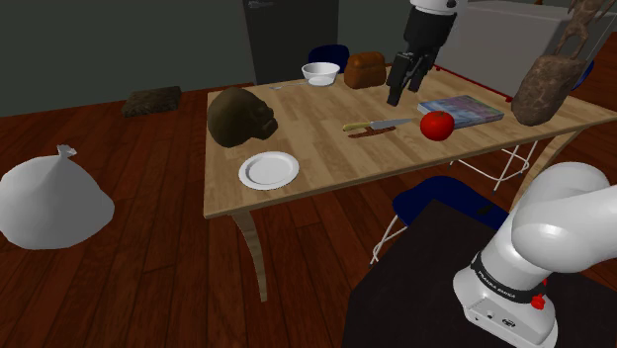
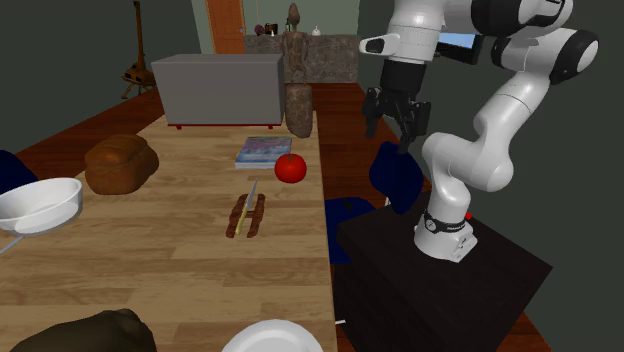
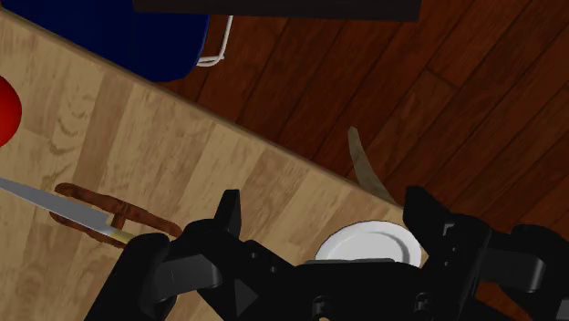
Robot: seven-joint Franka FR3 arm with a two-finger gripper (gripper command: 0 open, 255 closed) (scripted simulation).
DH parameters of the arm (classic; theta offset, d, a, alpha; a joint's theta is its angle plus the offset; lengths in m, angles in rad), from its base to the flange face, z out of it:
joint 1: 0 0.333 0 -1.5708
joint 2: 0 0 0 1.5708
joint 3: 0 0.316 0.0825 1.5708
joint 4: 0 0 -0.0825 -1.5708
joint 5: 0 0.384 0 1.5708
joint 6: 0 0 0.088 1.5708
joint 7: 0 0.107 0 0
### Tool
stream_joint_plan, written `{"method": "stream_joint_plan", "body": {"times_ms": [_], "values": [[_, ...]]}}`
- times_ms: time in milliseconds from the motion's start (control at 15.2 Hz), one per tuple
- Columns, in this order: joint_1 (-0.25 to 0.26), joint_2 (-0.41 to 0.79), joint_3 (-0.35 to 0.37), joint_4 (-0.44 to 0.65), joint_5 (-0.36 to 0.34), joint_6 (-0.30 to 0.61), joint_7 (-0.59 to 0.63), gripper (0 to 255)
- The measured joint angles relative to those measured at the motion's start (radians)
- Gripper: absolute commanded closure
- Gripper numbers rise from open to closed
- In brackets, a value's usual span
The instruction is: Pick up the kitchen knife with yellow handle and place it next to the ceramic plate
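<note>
End effector (image 3: 324, 199) spread, empty. Shoulder view shows the whole plate (image 1: 268, 170), knife (image 1: 379, 125) to its upper right; second exterior view's bottom edge crops the plate.

jaws apart above table (image 3: 182, 146); knife (image 3: 64, 210) and white plate (image 3: 369, 248) on it.

The table (image 1: 331, 163) bears one knife (image 1: 379, 125), plate (image 1: 268, 170), bowl (image 1: 320, 73), loaf (image 1: 365, 69), book (image 1: 460, 109) and red fruit (image 1: 437, 125) each, and seemingly two brown strips (image 2: 237, 217).
</note>
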Motion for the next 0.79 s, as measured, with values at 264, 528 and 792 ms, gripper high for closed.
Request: {"method": "stream_joint_plan", "body": {"times_ms": [264,528,792], "values": [[0.004,0.005,-0.054,-0.036,-0.029,0.035,-0.092,0],[0.012,0.04,-0.156,-0.066,-0.083,0.093,-0.267,0],[0.02,0.091,-0.26,-0.094,-0.132,0.165,-0.447,0]]}}
